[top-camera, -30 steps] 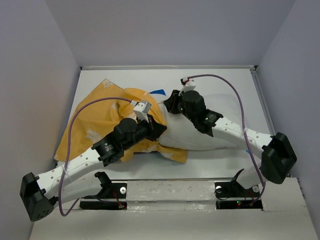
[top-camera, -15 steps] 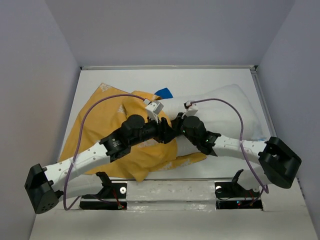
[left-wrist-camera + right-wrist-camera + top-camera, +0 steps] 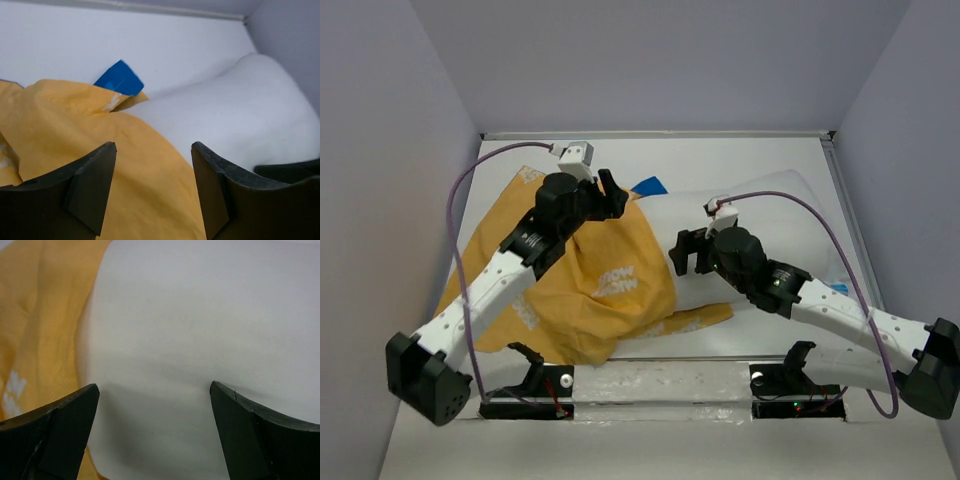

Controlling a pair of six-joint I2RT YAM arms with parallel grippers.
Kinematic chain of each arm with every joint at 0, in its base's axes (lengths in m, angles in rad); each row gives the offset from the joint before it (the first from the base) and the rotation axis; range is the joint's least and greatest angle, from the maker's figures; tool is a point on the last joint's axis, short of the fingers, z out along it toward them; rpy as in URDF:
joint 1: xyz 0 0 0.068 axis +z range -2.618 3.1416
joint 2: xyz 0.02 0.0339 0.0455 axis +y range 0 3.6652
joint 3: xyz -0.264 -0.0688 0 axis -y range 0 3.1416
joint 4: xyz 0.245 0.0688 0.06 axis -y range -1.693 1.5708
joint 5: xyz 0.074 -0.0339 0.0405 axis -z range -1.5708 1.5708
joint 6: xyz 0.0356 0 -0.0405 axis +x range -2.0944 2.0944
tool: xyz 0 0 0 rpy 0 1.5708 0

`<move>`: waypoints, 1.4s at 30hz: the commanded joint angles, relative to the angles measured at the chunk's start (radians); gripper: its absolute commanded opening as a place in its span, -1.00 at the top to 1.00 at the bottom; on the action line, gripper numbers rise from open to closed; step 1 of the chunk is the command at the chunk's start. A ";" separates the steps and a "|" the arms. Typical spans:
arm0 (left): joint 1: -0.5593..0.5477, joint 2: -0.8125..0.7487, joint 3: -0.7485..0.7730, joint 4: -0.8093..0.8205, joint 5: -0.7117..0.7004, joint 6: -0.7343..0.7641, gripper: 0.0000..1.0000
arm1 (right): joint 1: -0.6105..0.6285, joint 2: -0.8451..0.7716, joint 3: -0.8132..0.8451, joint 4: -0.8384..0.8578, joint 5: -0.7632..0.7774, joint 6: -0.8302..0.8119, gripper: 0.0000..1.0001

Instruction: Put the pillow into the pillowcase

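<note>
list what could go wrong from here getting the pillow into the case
1. The left gripper and right gripper are both open, so nothing holds the pillowcase. A push on the pillow may just slide the fabric along.
2. Much of the pillow lies uncovered and reaches close to the table wall on the right, likely leaving little room to push from that end.

I get soft, even light from above; the right wrist view is slightly blurred, with shadow on the pillow (image 3: 200,315) toward 6 o'clock.

Orange-yellow pillowcase (image 3: 590,285), white pillow (image 3: 770,215).
</note>
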 commanded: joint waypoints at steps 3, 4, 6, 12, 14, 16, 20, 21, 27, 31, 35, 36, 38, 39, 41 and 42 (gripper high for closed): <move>0.053 0.342 0.152 -0.008 0.088 0.108 -0.41 | -0.049 0.103 0.054 -0.194 0.038 -0.075 -0.86; 0.056 0.376 0.180 -0.018 0.087 0.112 -0.41 | -0.060 0.123 0.057 -0.198 0.012 -0.074 -0.84; 0.065 0.463 0.230 -0.025 0.137 0.122 -0.41 | -0.060 0.178 0.059 -0.194 -0.074 -0.074 -0.34; 0.064 0.506 0.208 0.025 0.248 0.082 0.72 | 0.001 0.150 -0.105 0.117 -0.479 0.032 1.00; 0.052 0.486 0.200 0.080 0.260 0.053 0.96 | 0.047 0.142 -0.142 0.253 -0.484 0.106 1.00; 0.024 0.476 0.230 0.134 0.301 0.033 1.00 | 0.120 0.163 -0.147 0.309 -0.461 0.150 1.00; -0.086 0.530 0.390 0.160 0.364 0.039 1.00 | 0.229 0.246 -0.063 0.401 -0.400 0.155 1.00; -0.132 0.547 0.455 0.156 0.386 0.065 1.00 | 0.242 0.272 -0.031 0.426 -0.374 0.156 1.00; -0.165 0.472 0.437 0.197 0.430 0.050 1.00 | 0.251 0.294 -0.088 0.559 -0.189 0.271 1.00; -0.151 0.446 0.386 0.197 0.453 0.019 1.00 | 0.251 0.268 -0.170 0.683 -0.078 0.339 1.00; -0.126 0.420 0.340 0.162 0.456 0.031 1.00 | 0.239 0.112 -0.260 0.713 0.108 0.331 1.00; -0.107 0.413 0.291 0.206 0.499 0.001 1.00 | 0.224 0.076 -0.298 0.705 0.163 0.337 1.00; -0.100 0.413 0.243 0.264 0.527 -0.071 1.00 | 0.155 0.007 -0.326 0.766 0.203 0.345 1.00; -0.102 0.422 0.222 0.297 0.536 -0.101 1.00 | 0.126 0.002 -0.337 0.802 0.219 0.333 1.00; -0.122 0.467 0.180 0.402 0.571 -0.151 1.00 | 0.051 0.024 -0.328 0.836 0.231 0.342 1.00; -0.155 0.507 0.195 0.427 0.581 -0.176 1.00 | -0.018 0.036 -0.328 0.874 0.245 0.353 1.00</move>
